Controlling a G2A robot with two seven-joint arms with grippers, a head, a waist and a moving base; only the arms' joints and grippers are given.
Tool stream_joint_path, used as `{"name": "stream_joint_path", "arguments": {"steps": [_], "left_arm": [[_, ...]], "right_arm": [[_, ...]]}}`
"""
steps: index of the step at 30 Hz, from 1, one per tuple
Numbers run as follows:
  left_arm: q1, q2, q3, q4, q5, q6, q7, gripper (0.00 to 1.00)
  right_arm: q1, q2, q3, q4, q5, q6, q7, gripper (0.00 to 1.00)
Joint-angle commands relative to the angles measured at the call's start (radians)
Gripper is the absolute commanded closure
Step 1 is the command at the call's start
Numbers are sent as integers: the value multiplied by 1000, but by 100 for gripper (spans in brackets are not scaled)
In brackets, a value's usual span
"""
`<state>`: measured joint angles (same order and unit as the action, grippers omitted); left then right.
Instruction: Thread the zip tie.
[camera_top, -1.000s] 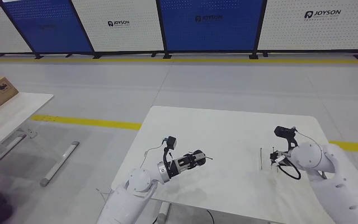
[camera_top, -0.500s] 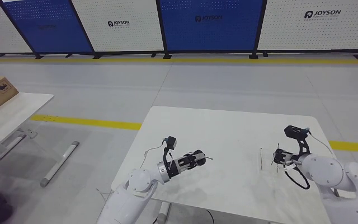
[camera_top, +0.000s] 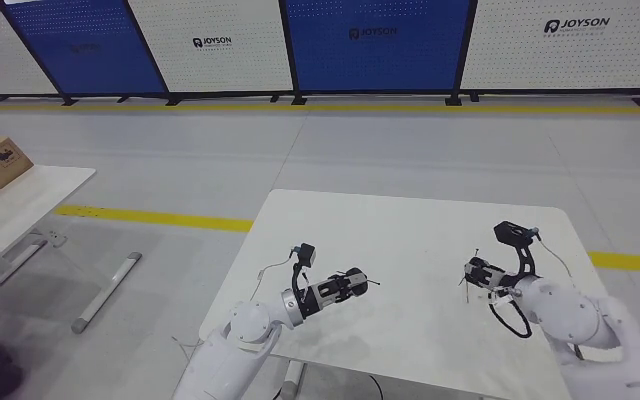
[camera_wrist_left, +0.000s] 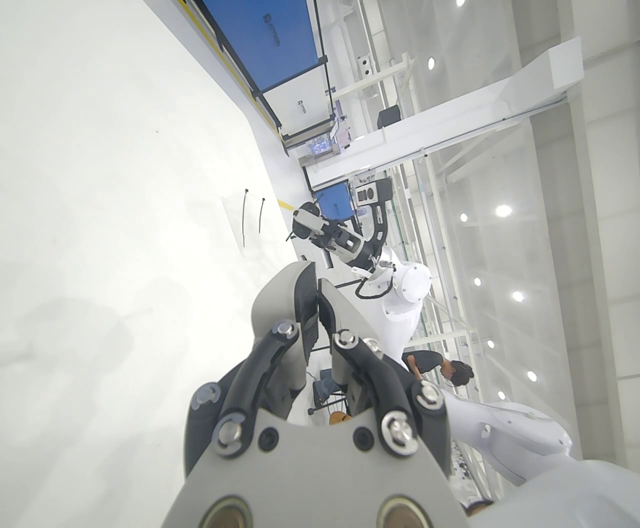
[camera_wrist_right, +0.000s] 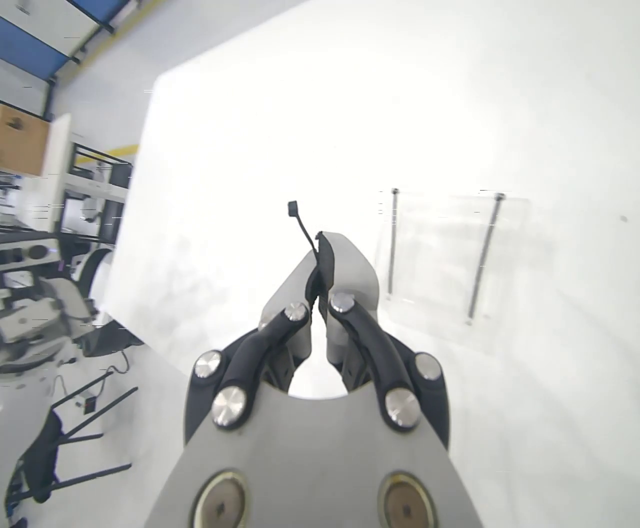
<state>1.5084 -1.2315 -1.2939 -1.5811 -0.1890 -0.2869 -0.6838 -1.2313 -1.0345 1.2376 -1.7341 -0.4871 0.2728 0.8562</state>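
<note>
White tabletop (camera_top: 400, 230), black zip tie (camera_wrist_right: 303, 227) pinched in right pincer (camera_wrist_right: 320, 250) over the right side, head end poking past the tips, two spare ties (camera_wrist_right: 393, 240) lying on clear sheet (camera_wrist_right: 440, 260) near it, left pincer (camera_wrist_left: 314, 282) pressed closed over the middle of the table.
</note>
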Motion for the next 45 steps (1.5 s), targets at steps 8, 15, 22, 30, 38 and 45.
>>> {"name": "stream_joint_path", "arguments": {"steps": [8,15,22,30,38,45], "left_arm": [[0,0,0,0,0,0,0,100],[0,0,0,0,0,0,0,100],[-7,-2,16,-17,24,-4,77,100],[-37,-9,64,-26,47,-2,175,100],[-42,-9,67,-23,54,2,185,100],[-58,-10,87,-30,121,28,236,100]], "right_arm": [[-10,-10,-35,-49,29,-1,-59,100],[-10,-10,-35,-49,29,-1,-59,100],[-46,-19,-27,-57,93,-17,-170,100],[-103,-28,-30,-121,112,-48,-293,100],[-106,-29,-31,-124,112,-43,-301,100],[-108,-31,-44,-119,95,-81,-300,100]]}}
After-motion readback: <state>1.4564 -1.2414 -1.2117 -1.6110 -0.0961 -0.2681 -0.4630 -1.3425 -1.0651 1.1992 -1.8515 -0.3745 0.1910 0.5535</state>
